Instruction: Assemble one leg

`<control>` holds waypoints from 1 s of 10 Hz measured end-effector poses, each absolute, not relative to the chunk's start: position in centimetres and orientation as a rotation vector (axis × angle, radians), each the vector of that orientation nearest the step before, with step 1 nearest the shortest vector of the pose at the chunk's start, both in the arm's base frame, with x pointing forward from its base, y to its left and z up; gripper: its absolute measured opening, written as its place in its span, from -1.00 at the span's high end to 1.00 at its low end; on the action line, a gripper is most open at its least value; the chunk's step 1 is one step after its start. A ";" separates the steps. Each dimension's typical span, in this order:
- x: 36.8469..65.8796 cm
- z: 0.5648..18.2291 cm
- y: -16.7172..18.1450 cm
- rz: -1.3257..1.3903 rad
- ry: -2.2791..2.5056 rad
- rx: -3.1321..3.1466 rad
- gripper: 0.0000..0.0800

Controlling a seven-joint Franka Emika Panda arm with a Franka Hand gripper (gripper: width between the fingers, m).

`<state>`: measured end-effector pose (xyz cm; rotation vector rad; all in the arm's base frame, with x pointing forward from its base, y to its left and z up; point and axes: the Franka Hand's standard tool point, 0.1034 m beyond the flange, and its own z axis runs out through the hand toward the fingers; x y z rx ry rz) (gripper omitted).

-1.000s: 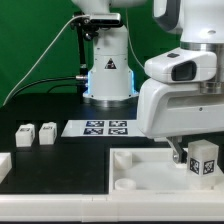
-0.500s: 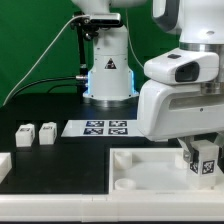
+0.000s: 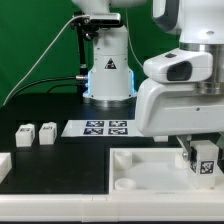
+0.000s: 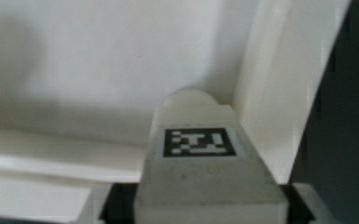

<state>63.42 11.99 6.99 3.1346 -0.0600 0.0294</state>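
I'm holding the leg [image 3: 204,158] clamped in the gripper [image 3: 203,165], standing in the tray [image 3: 140,170] near its corner. Next I'm needing to line it up with a socket, which I can see here.

Exterior view: bright, even lighting, soft shadows, white surfaces near overexposed, low resolution. Wrist view: dimmer, soft focus, tag [image 4: 199,141] blurred, shadowed dark edge.

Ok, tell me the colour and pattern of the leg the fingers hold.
White leg with a black-and-white square tag; clearest in the wrist view.
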 end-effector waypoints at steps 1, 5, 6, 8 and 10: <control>63.4 7.0 12.0 0.028 -0.293 3.123 0.27; 63.4 7.0 11.9 0.026 -0.992 2.984 0.27; 63.4 7.0 11.9 0.026 -1.200 2.908 0.27; 63.4 7.0 11.9 0.027 -1.516 2.758 0.27; 63.4 7.0 11.8 0.014 -1.769 2.615 0.27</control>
